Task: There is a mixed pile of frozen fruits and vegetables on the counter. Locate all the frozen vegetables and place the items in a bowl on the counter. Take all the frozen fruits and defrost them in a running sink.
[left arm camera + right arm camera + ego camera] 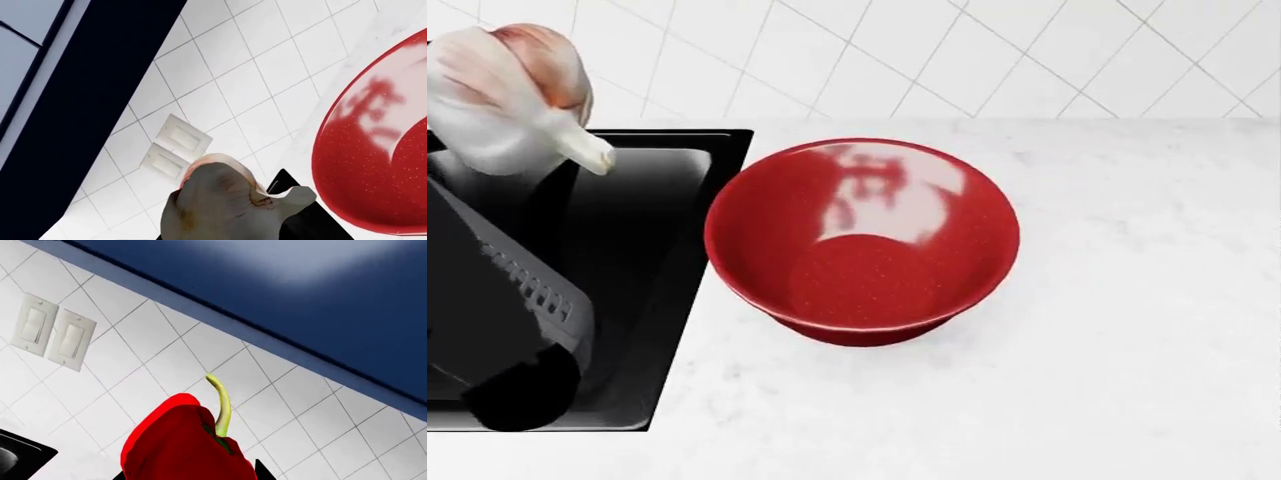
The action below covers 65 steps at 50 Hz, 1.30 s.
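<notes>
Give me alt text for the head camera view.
An empty red bowl sits on the white counter beside a black sink. A garlic bulb is raised over the sink on the left arm.

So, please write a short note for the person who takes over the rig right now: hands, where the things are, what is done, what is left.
Left hand: holds the garlic bulb, raised over the sink, beside the bowl.
Right hand: not seen itself; the red bell pepper fills its wrist view, apparently held up near the tiled wall.
Bowl: empty, upright on the counter, just beside the sink.
Done: both vegetables seem picked up; none placed yet.
Left: put garlic and pepper in the bowl. The fruits are out of view; faucet state cannot be told.
</notes>
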Available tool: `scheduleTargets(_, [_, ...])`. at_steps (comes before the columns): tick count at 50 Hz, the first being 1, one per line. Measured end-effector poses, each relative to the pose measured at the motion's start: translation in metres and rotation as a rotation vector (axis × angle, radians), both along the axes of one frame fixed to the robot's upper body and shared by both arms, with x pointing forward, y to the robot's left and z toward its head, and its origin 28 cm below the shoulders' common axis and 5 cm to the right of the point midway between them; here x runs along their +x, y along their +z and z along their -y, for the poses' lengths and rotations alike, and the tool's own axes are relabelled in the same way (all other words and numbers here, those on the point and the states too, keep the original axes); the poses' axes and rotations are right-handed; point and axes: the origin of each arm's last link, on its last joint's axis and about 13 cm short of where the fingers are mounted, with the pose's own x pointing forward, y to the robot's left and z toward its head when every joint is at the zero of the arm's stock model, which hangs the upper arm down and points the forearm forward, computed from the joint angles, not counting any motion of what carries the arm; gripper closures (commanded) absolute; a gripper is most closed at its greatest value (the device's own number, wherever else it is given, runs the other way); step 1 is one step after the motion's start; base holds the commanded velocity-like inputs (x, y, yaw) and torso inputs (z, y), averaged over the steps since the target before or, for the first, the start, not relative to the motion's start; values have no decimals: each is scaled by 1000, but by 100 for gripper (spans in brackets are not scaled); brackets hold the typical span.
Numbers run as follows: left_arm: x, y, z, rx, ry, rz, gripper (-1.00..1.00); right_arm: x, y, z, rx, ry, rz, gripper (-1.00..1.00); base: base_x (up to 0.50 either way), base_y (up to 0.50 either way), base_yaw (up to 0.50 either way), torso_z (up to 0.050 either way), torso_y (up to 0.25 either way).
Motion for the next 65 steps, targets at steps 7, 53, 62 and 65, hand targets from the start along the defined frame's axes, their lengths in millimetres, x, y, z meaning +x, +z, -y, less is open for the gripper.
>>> scheduleTargets(7, [0,-1,-1,-4,2,-1,100,31,-8,-13,15,-20,-46,100,0,0,0,0,0])
scheduleTargets(53, [2,-8,-7,-7,28,-17,100,100,-89,-42,165,120,-484,100,0,0,0,0,0])
scheduleTargets(62, [3,-8,-7,-6,31,-19,100,99,-95,-41,151,94,-542,100,0,0,0,0,0])
scheduleTargets(65, [3,-9,-7,-6,32,-19,100,99,-97,-41,146,92,-561,100,0,0,0,0,0])
